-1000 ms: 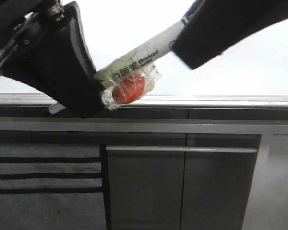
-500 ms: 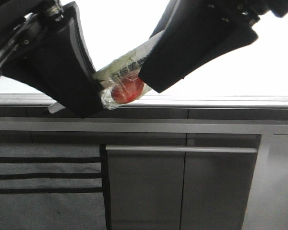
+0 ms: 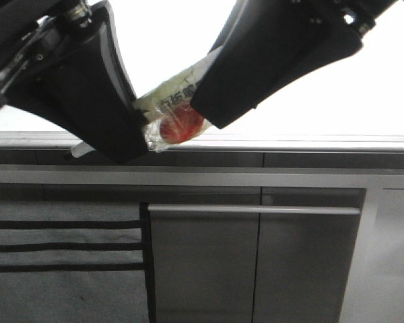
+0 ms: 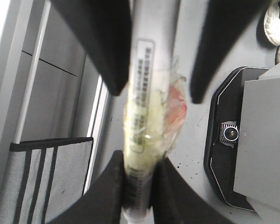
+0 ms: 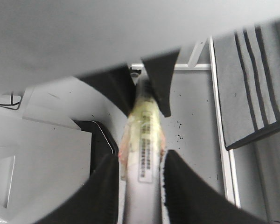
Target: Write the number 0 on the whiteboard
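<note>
**Two grippers on one marker**

Look at the marker (image 3: 178, 101) first. It is a white pen with clear tape and a red lump (image 3: 182, 124) stuck on its middle. It sits tilted in front of the whiteboard (image 3: 337, 94), which fills the bright space behind it. You cannot see any number 0 on the whiteboard in these pictures.

Your left gripper (image 3: 138, 131) is squeezed tight on the upper part of the marker. In the left wrist view its fingers (image 4: 109, 186) press on both sides of the pen (image 4: 140, 140).

Your right gripper (image 3: 205, 111) is on the lower end of the marker. In the right wrist view its fingers (image 5: 102, 186) sit at each side of the pen (image 5: 144, 154), holding it.

Below the marker runs the grey edge strip (image 3: 310, 142) of the whiteboard. Under that is a grey cabinet (image 3: 256, 262).
</note>
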Motion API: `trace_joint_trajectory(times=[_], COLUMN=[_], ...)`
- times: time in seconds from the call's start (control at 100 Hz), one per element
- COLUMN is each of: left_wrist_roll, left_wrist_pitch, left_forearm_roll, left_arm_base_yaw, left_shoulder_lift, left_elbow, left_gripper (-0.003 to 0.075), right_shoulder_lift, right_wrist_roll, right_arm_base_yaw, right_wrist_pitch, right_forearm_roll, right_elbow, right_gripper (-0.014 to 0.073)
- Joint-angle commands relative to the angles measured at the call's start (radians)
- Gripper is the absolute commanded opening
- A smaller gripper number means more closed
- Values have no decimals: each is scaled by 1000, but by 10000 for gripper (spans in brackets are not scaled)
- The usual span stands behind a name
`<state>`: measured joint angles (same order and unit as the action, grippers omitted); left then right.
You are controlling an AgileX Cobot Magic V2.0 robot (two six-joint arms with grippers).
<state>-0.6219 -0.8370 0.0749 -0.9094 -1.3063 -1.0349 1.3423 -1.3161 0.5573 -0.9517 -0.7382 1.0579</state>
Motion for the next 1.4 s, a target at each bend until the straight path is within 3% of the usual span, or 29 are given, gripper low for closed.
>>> trace_joint_trajectory(times=[0.0, 0.16, 0.43, 0.52, 0.71, 0.79, 1.05, 1.24, 1.31, 1.39], left_wrist_roll=[3, 3, 3, 3, 16, 20, 103, 206, 245, 313], left_wrist_pitch=[48, 48, 61, 66, 75, 77, 96, 90, 85, 85], left_forearm_roll=[10, 10, 10, 10, 10, 10, -96, -152, -151, -151], left_arm_base_yaw=[-7, -7, -7, -7, -7, -7, 0, 93, 143, 201], left_shoulder_lift=[32, 32, 32, 32, 33, 37, 134, 238, 274, 316], left_elbow=[-34, -34, -34, -34, -34, -34, -34, -34, -34, -34], left_gripper=[-20, -20, 10, 102, 388, 453, 461, 461, 461, 461], right_shoulder_lift=[-22, -22, -22, -22, -22, -22, -24, -74, -103, -138], right_wrist_roll=[-10, -10, -10, -10, -10, -10, -10, -3, 35, 179], right_arm_base_yaw=[3, 3, 3, 3, 3, 3, -57, -154, -193, -242], right_wrist_pitch=[8, 4, 2, 2, 2, 2, 1, -54, -64, -41], right_forearm_roll=[-48, -48, -61, -68, -68, -68, -54, -64, -75, -75], right_elbow=[32, 32, 32, 32, 32, 32, 32, 32, 32, 32], right_gripper=[110, 58, 57, 57, 57, 57, 57, 57, 57, 57])
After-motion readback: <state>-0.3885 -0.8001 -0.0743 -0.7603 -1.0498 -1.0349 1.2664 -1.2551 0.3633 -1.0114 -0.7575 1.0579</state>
